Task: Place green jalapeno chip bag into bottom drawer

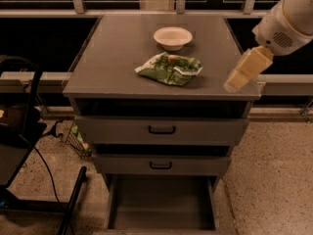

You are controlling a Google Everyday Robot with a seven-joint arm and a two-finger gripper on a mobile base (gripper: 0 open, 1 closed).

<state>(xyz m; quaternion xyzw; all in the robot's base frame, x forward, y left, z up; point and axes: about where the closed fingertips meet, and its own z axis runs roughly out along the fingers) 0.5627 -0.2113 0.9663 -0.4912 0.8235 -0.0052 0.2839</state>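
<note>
The green jalapeno chip bag [169, 68] is seen lying flat on the grey worktop [112, 58], a little right of its middle. The bag is crumpled soft foil, mostly green, broken by white patches and a small reddish spot near its upper edge; its print is too small to be read. The bag is wider than it is deep, and creased folds are shown along its right end. Just behind it, apart from it, a round white bowl [172, 37] is set upright.

The gripper [235, 81], cream in colour, is held over the front right corner of the worktop, well to the right of the bag and not touching it; whether it is wide or narrow cannot be told. It is carried by a white arm [288, 18] that enters from the upper right.

Below the worktop, two grey drawer fronts with black handles [162, 130] are stacked. Beneath them the bottom drawer [161, 204] is pulled out, and its plain flat floor and low side walls are shown. A speckled floor [264, 180] is seen around the cabinet, and black cables [44, 165] are seen at the left.
</note>
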